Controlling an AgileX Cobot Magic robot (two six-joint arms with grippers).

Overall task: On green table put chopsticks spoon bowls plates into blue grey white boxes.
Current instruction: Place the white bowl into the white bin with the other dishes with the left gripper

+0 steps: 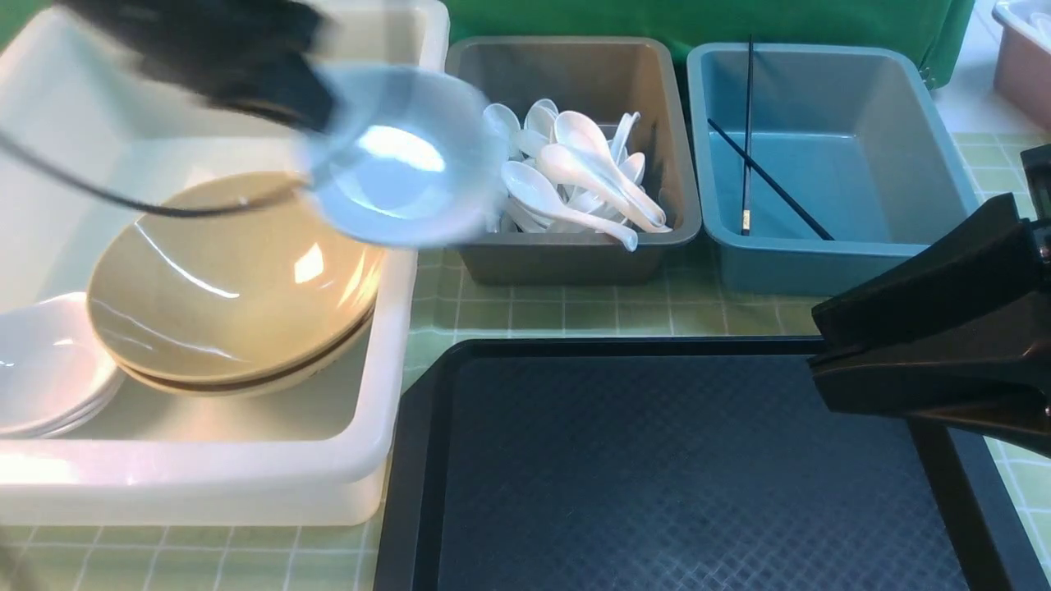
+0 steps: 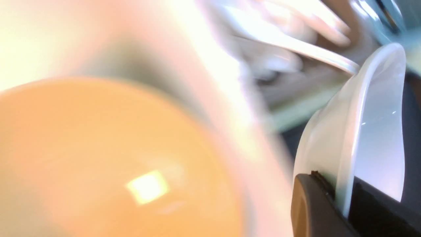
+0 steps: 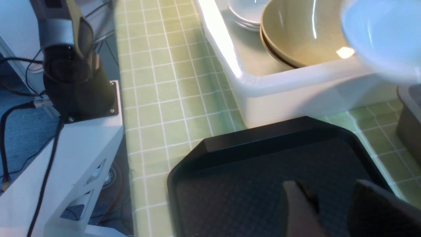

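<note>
Plate (image 1: 394, 160) rim clamped in left gripper (image 1: 316, 111) jaws; to be lowered level onto plate stack (image 1: 41, 369). Right gripper (image 3: 329, 194) jaws apart, empty.

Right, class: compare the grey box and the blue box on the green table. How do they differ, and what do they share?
The grey box holds a heap of white spoons; the blue box holds just two black chopsticks. The grey box's floor is mostly covered, the blue box's mostly bare. Both are open rectangular tubs, side by side on the green table.
</note>
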